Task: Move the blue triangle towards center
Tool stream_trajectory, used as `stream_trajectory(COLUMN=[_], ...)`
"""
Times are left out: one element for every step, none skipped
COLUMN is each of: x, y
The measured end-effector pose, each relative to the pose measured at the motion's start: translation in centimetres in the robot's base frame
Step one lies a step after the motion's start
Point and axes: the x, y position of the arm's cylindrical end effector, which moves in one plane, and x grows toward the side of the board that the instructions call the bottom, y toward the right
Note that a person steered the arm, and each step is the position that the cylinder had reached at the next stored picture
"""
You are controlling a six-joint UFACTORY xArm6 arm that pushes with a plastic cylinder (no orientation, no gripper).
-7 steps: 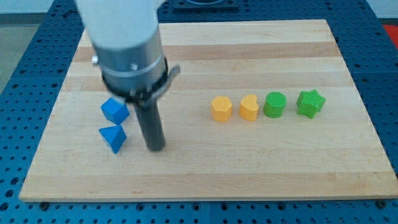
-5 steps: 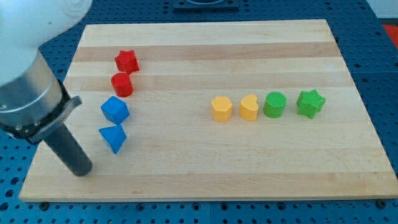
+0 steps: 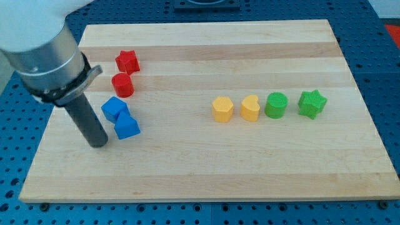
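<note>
**Triangle lies just right of the tip, centre further right**

Your end effector is a bare rod, so it has nothing to spread, close or clamp; it only pushes. My tip rests on the table near the view's left edge, just left of the blue triangle, with a small gap showing between them. The triangle sits slightly higher in the view than the tip and touches the other blue block, which lies up and to its left.

The centre of the table is to the view's right of the triangle, so the tip is on the correct side for a push. I judge that a push to the right and a little upward carries the triangle clear of its blue neighbour.

The wood ahead is bare as far as the yellow blocks, which start a row with two green blocks. Two red blocks stand above, out of the path.
</note>
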Motion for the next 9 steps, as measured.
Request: stream_trajectory(x=[-1.3,-1.3,-1.2,-0.4,-0.4,-1.4,-2.8,-3.1,-3.5], y=[3.2,6.2,6.6,7.0,8.3,8.8,8.8,8.5,8.2])
